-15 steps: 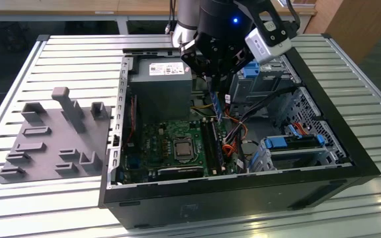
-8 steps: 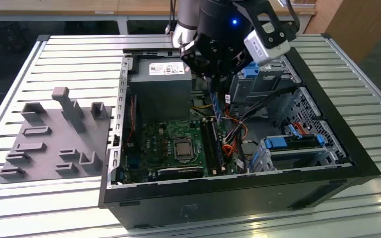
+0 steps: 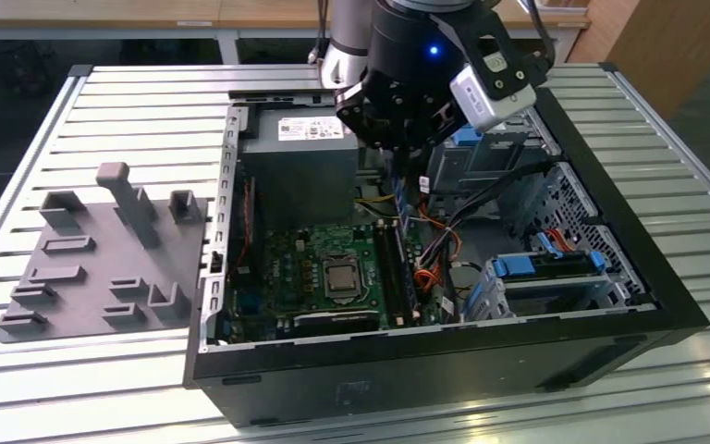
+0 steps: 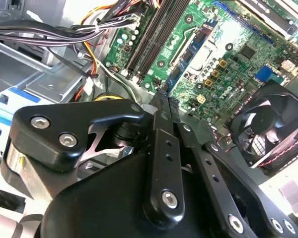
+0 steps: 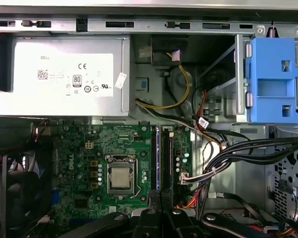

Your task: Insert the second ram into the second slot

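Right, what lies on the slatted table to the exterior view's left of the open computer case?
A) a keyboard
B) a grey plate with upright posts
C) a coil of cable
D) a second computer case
B: a grey plate with upright posts lies on the slatted table beside the computer case, on the exterior view's left.

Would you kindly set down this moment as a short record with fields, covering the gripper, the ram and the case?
setting: open computer case on a slatted table
gripper: above the case, over the black ram slots beside the processor socket
second ram: thin blue stick, edge-on, in line with the slots; held in the gripper
also inside: power supply, fan, blue drive-bay clip
beside the case: grey fixture plate, at the exterior view's left
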You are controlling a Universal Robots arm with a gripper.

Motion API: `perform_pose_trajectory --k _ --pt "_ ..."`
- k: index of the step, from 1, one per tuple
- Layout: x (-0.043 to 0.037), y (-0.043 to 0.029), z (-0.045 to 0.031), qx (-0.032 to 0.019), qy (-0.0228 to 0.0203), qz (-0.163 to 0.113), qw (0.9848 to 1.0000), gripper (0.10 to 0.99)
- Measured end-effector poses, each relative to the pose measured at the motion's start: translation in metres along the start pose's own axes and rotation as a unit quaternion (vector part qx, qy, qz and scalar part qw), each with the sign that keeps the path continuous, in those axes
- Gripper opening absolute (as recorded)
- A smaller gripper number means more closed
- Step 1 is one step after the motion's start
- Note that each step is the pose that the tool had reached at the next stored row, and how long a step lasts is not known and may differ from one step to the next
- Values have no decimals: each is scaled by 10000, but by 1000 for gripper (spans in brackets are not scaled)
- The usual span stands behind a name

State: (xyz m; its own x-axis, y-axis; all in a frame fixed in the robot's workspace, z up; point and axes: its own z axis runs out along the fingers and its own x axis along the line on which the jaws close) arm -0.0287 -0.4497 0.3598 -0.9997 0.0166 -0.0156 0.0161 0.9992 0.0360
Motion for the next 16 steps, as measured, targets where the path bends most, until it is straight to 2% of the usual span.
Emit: perform_pose_trajectory --k 9,16 --pt "0 -6 87 1 8 -1 10000 118" --pt "1 -7 123 1 24 0 10000 118"
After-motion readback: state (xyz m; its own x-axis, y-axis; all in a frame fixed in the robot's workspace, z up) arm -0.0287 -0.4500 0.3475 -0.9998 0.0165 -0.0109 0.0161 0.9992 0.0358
